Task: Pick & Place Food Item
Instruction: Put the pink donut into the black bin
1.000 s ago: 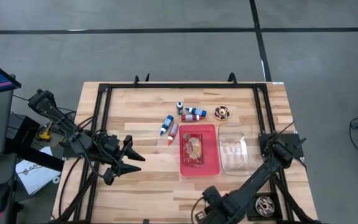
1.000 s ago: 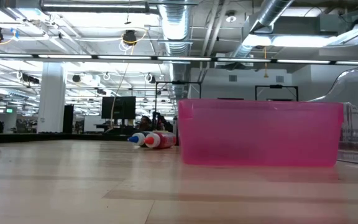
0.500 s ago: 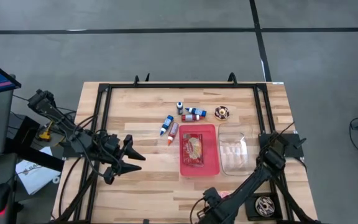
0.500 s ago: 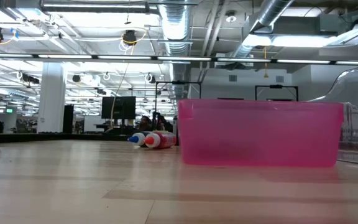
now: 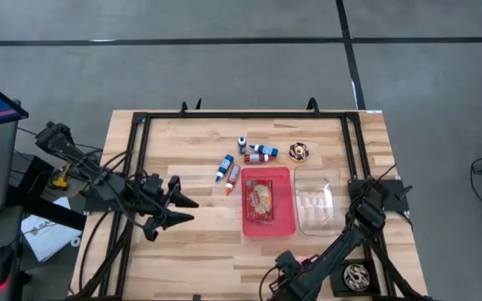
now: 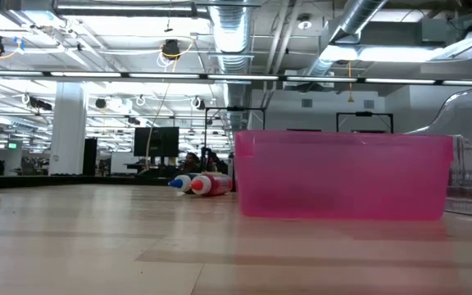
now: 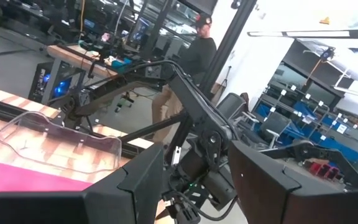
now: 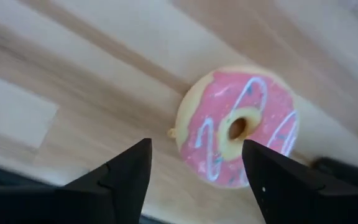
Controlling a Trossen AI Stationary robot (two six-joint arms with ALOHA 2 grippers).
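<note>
Pink-iced doughnut [image 8: 236, 128] with white squiggles, on wood, beneath spread right fingers [image 8: 120, 174], left fingers [image 7: 145, 186] spread.

Pink-frosted donut [image 8: 238, 127] with white zigzag icing, lying flat on the wooden tabletop [image 8: 86, 74] below my right hand [image 8: 197, 163], the hand's two dark fingers spread apart above it

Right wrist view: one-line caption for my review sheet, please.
Open right gripper pointing down over a pink-iced ring doughnut with white stripes lying on the light wooden tabletop.
</note>
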